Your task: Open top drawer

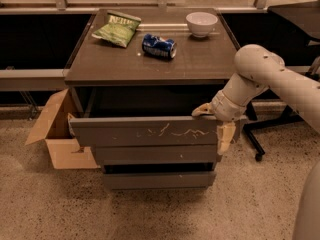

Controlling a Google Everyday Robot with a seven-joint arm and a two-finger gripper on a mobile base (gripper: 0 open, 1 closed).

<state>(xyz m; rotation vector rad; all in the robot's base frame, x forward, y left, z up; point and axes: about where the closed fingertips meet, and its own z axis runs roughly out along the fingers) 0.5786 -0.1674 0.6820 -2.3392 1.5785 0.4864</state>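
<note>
The wide grey-brown scratched top drawer front (145,131) sits partly pulled out of the low grey cabinet (150,64); the robot's cream two-finger gripper (214,126) is at its upper right corner, touching the edge; it is still mostly open and doesn't actually grip anything yet; pulling from that one end could skew the drawer and jam it, or the gripper just slips off the corner.

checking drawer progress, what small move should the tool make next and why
Probably pull the top drawer a bit more toward the camera, straight out. It is only partly out, with a dark gap behind its front under the tabletop, and the tool sits at its upper right corner. With the contact off-centre, a slow, straight pull seems safest against skewing.
</note>
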